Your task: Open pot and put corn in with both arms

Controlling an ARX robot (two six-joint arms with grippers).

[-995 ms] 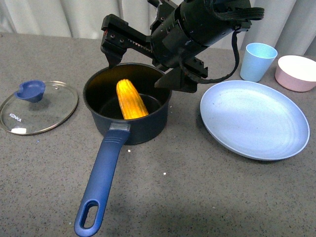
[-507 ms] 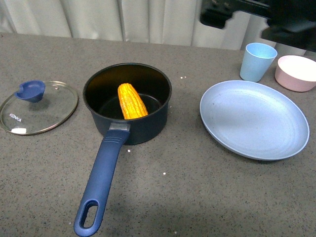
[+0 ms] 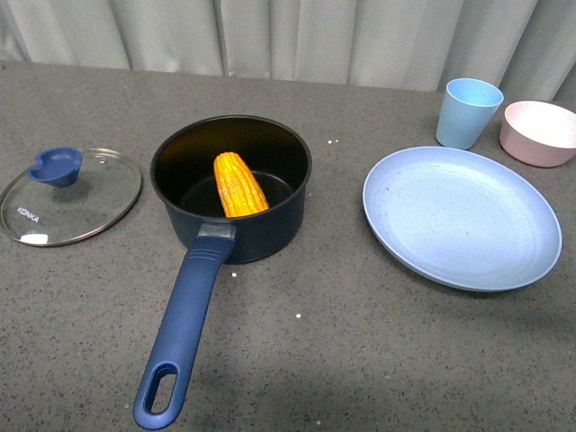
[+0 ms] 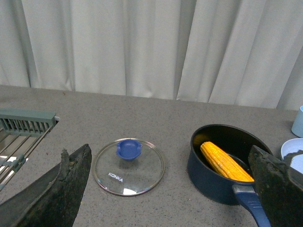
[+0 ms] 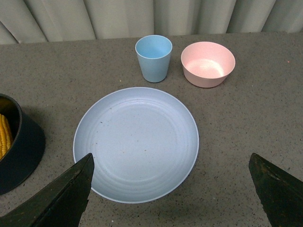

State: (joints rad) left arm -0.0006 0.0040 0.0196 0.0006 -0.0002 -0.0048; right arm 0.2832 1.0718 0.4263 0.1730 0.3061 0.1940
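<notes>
1. One arm is gone from the front view: one second ago the right arm hung over the pot [image 3: 231, 184] in the upper middle of the frame, half a second ago only its end showed at the upper right corner, and now no arm shows there.
2. At the left of the frame the glass lid [image 3: 70, 193] with its blue knob lies flat on the desk [image 3: 360, 360], well apart from the pot, as it lay in both earlier pictures.
3. In the middle left, the corn [image 3: 239, 184] leans inside the pot, its lower end on the black bottom. It has hardly moved since a second ago.
4. At the right the blue plate [image 3: 461, 216] is bare, and behind it stand the blue cup [image 3: 468, 112] and the pink bowl [image 3: 540, 132].
5. I judge that the task is finished: lid off, corn in, arms drawn back.
6. The left pincer [image 4: 170, 189] has its fingers wide apart at the lower corners of its wrist view, and holds nothing.
7. The right pincer [image 5: 170, 189] is spread as wide above the plate, and touches nothing.
</notes>
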